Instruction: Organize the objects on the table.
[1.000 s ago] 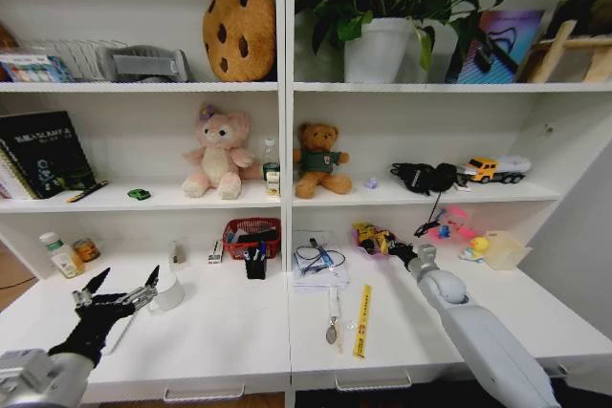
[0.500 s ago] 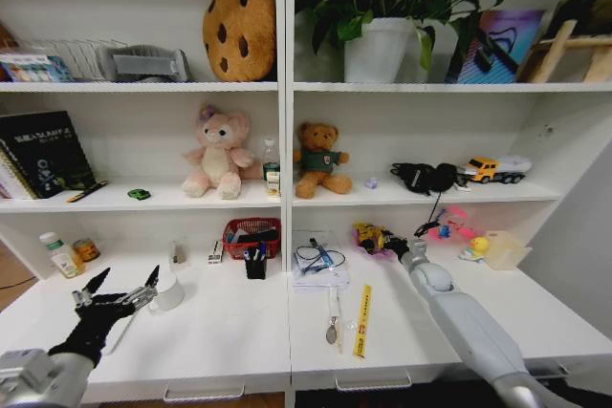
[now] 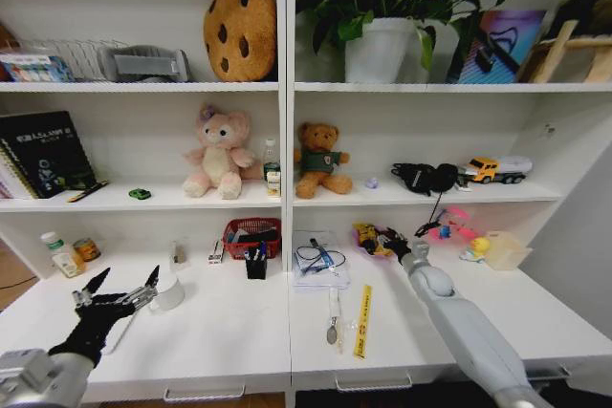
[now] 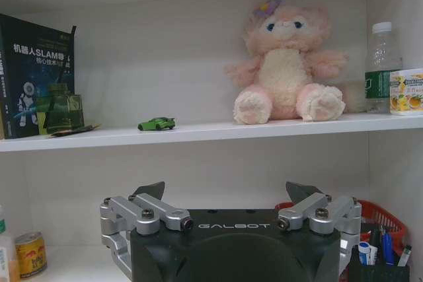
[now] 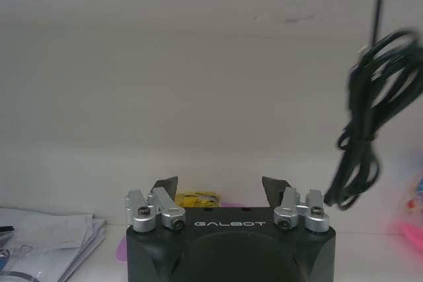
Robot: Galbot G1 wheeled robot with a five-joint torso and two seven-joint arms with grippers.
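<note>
Right end effector (image 3: 390, 239), jaws wide, at the yellow toy (image 3: 368, 235), centre frame: centre over it before closing. Left end effector (image 3: 117, 291) waits wide, lower left.

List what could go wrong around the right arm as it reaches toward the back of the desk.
The right gripper, fingers open, is at the yellow toy on the pink tray; a clumsy close might push it off. The hanging black cable beside it could snag. The forearm passes near the yellow ruler.

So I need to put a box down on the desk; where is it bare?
Bare: the table between the left end effector and spoon, and right of the yellow ruler. Crowded: the back edge around the red basket, papers and right end effector.
</note>
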